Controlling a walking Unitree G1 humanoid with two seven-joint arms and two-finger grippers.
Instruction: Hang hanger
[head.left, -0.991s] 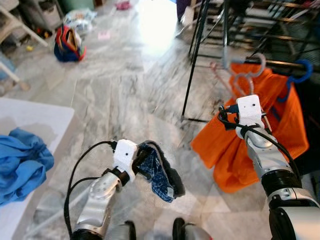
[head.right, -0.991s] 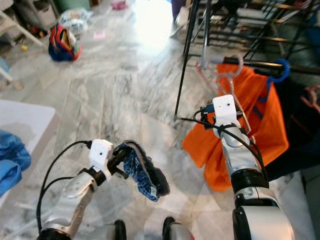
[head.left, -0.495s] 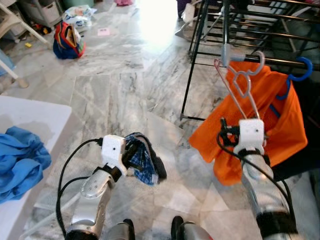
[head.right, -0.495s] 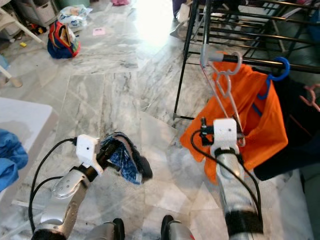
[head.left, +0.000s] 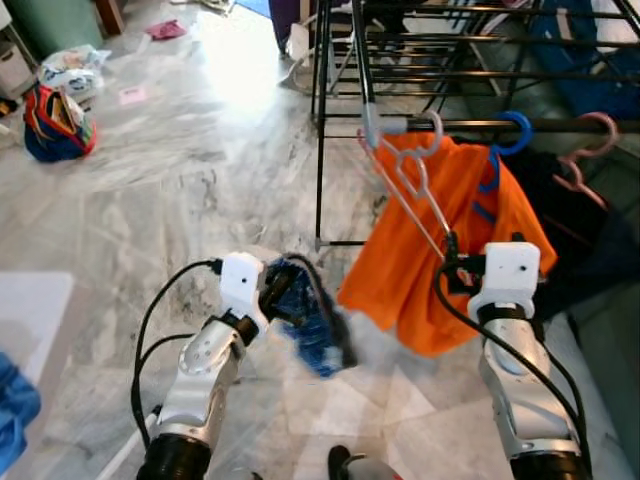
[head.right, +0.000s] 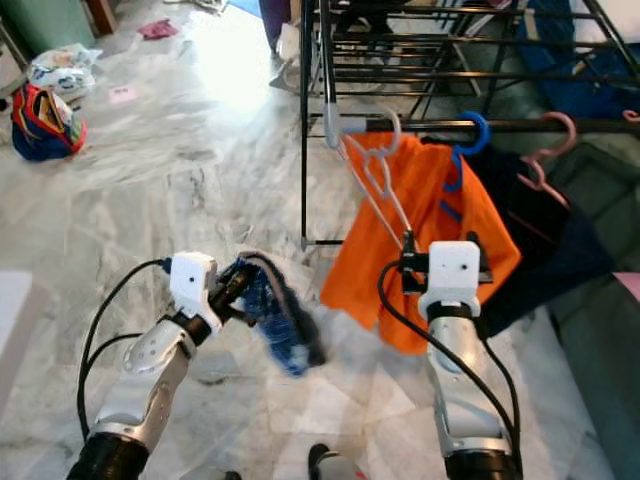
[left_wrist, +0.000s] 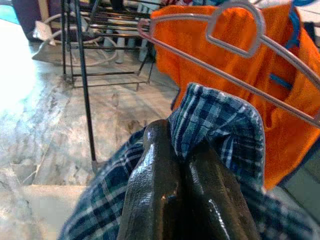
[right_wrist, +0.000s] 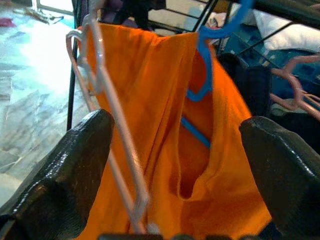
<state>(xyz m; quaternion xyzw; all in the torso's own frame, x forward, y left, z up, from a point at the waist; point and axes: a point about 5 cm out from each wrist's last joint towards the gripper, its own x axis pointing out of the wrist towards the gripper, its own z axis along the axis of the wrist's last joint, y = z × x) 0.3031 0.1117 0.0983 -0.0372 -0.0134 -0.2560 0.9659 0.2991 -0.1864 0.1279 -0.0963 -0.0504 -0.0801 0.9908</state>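
Note:
A pale grey hanger (head.left: 408, 180) hangs by its hook from the black rail (head.left: 470, 124), in front of an orange garment (head.left: 420, 260) that is on a blue hanger (head.left: 505, 135). My right gripper (right_wrist: 175, 125) is open in front of the orange garment. The grey hanger's lower arm (right_wrist: 117, 135) runs down close beside one finger (right_wrist: 65, 175). My left gripper (left_wrist: 175, 145) is shut on a blue plaid cloth (head.left: 315, 325), held low over the floor left of the orange garment.
The black drying rack (head.left: 322, 110) stands ahead, with a pink hanger (head.left: 590, 135) and a dark garment (head.left: 590, 255) at its right. A colourful bag (head.left: 55, 122) lies far left on the marble floor. A white table corner (head.left: 30, 310) is at the near left.
The whole view has shifted, bringing the rack closer and more central. My right gripper has risen a little and is now by the hanger's lower end. The left gripper still holds the plaid cloth.

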